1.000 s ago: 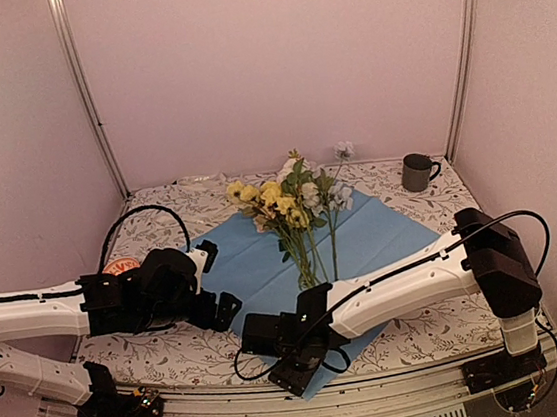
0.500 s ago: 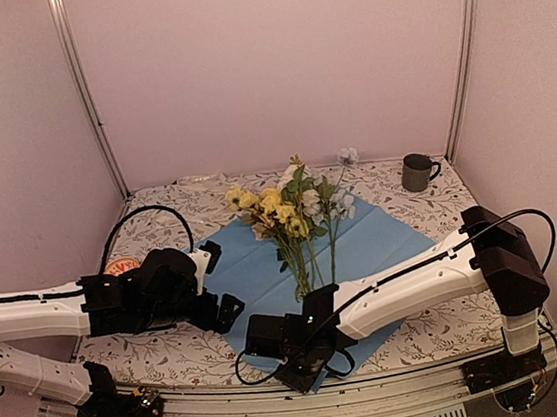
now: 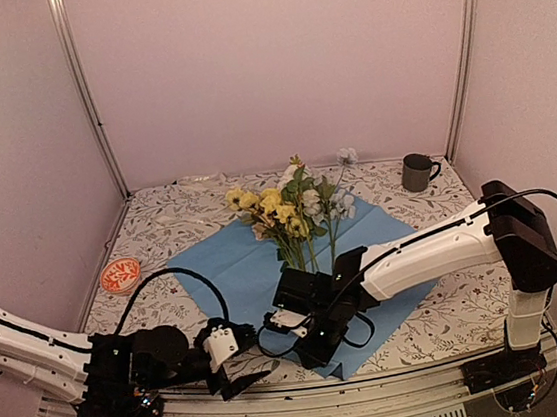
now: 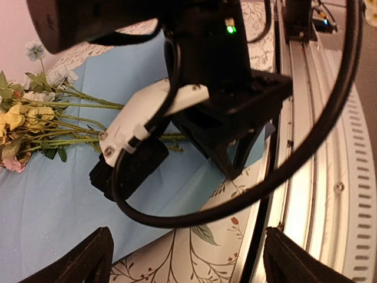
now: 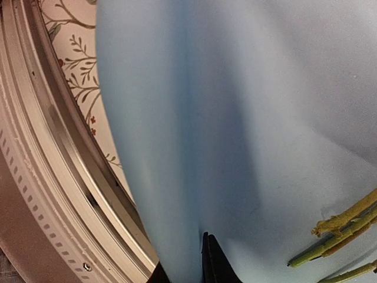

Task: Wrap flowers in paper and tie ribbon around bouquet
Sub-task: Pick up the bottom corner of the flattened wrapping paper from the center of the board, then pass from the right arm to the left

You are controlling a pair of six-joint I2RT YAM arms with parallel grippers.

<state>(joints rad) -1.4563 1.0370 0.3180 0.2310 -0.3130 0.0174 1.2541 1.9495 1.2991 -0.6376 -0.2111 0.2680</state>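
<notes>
The blue paper [image 3: 235, 264] lies as a diamond on the floral tablecloth. The flowers [image 3: 294, 212], yellow, white and pale pink, rest on it with their stems toward me. My right gripper [image 3: 317, 343] is over the paper's near corner. In the right wrist view it [image 5: 194, 265] is shut on a raised fold of the paper [image 5: 235, 118], close to the stem ends [image 5: 336, 227]. My left gripper [image 3: 246, 378] sits low at the table's front edge, left of that corner. It [image 4: 188, 265] is open with nothing between its fingers. A pale strip [image 3: 200, 180] at the back left may be the ribbon.
A grey mug [image 3: 416, 172] stands at the back right. An orange round disc [image 3: 120, 275] lies at the left. A metal rail [image 3: 312, 411] runs along the near edge. The right arm's black cable [image 4: 194, 215] hangs in front of my left wrist camera.
My right gripper has shut on the paper's near corner. My left arm has swung from beside the paper down to the front edge.
</notes>
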